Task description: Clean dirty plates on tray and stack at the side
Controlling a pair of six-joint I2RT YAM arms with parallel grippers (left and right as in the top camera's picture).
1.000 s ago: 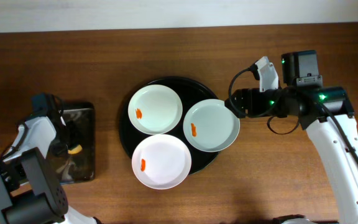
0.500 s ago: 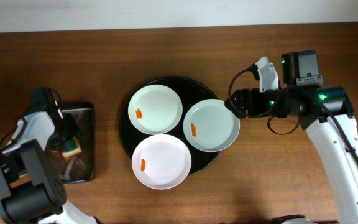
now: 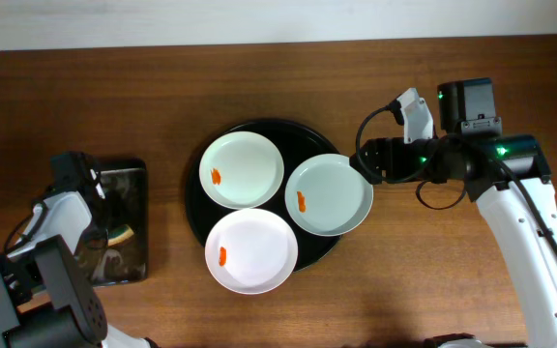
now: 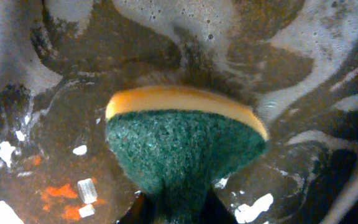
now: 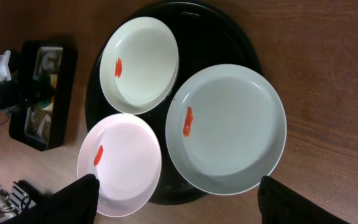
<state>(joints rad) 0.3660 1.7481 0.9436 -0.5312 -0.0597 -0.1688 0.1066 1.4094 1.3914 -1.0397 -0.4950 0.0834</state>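
Overhead, right claw just beside rightmost plate

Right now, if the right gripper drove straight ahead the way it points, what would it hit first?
Most likely the rim of the plate nearest it, which overhangs the black tray. The right gripper is open and aimed at it, though its height over the rim is unclear.

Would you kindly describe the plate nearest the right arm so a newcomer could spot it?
Find the round black tray holding three smeared plates. Yours is the rightmost plate, overhanging the rim toward the right arm. Its neighbours sit further left: the back plate and the front plate.
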